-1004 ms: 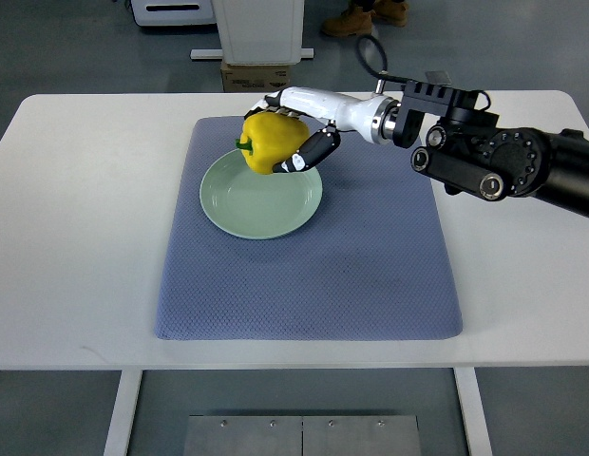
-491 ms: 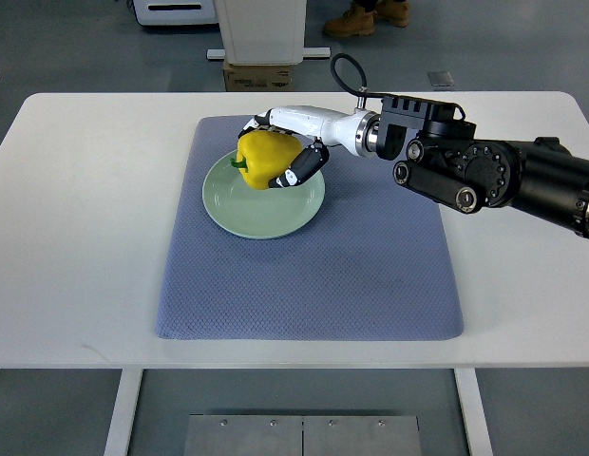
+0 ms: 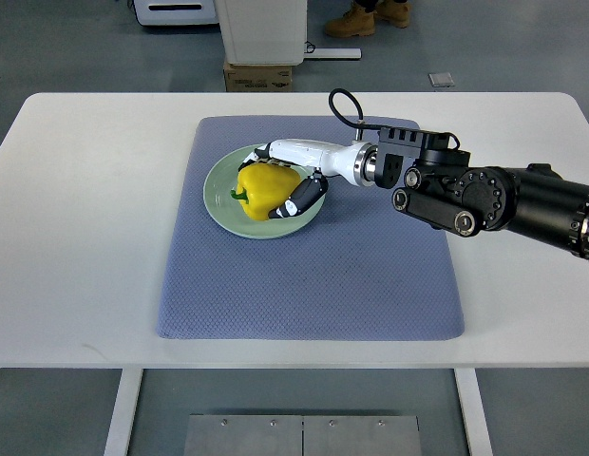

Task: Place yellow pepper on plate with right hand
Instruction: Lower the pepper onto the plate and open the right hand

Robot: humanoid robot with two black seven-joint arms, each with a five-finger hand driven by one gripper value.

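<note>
A yellow pepper [image 3: 264, 189] with a green stem pointing left sits low over the pale green plate [image 3: 221, 202], seemingly resting on it. My right hand [image 3: 287, 180] comes in from the right, its white and black fingers [image 3: 304, 198] still curled round the pepper's right side. The plate lies on the upper left part of a blue-grey mat [image 3: 313, 275]. The left arm does not show.
The mat covers the middle of a white table [image 3: 76, 209]. My dark right forearm [image 3: 494, 198] stretches across the mat's upper right corner. Beyond the far table edge stand a cardboard box [image 3: 259, 76] and a person's boots [image 3: 366, 19].
My right hand has lowered the pepper onto the plate and moved slightly toward the near side. The plate is still in the same place. The grip stays closed.
</note>
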